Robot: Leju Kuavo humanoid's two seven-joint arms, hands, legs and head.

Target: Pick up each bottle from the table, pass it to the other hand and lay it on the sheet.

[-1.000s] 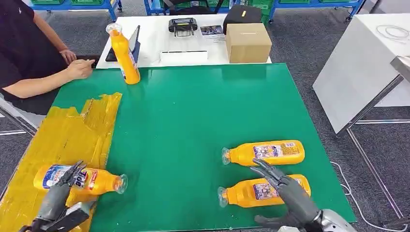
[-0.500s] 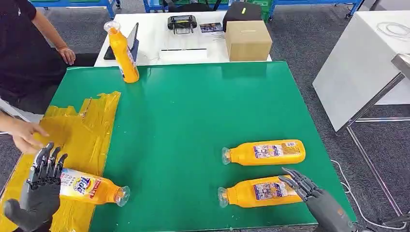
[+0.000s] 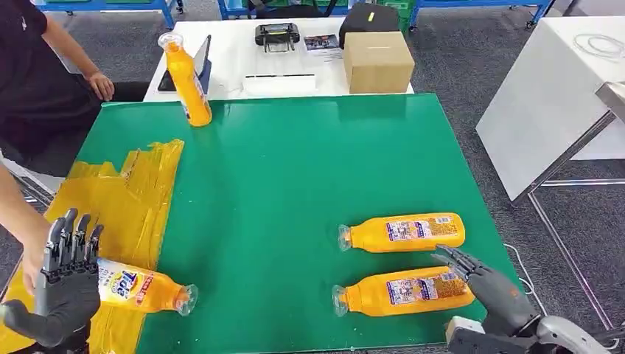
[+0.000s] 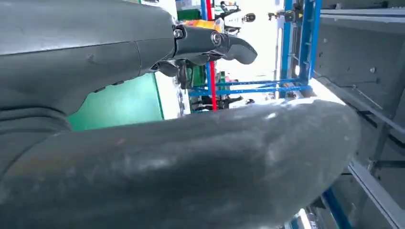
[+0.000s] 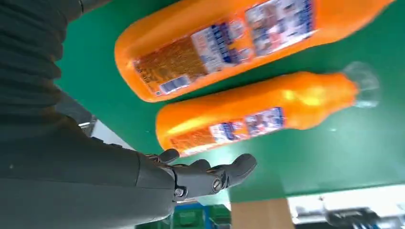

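- We see our left hand (image 3: 65, 284) raised over the crinkled yellow plastic sheet (image 3: 118, 199), fingers straight and spread, gripping nothing.
- Beside that hand, one orange plastic bottle with a blue-and-red label (image 3: 140, 286) lies on its side across the sheet's edge, clear cap poking out over the green table mat (image 3: 295, 169); we judge this one delivered.
- A person's arm (image 3: 18, 221) reaches in at the sheet's far side from the mat, perhaps to take the bottle; we cannot tell.
- Our right hand (image 3: 490, 284) hovers at the base of the nearer lying orange bottle (image 3: 402, 293), fingers extended and apart, nothing held. We read this as lining up the next pickup.
- Just beyond that bottle lies a second orange bottle (image 3: 404, 232), parallel to it, both caps pointing toward the sheet, which suits a sideways grasp and a pass across.
- A third orange bottle stands upright (image 3: 186, 77) at the mat's far corner, on the sheet's side, well apart from both hands.
- All the bottles look full of orange liquid, caps on.
- A closed brown cardboard box (image 3: 377, 62) sits on the white table beyond the mat; its contents are hidden.
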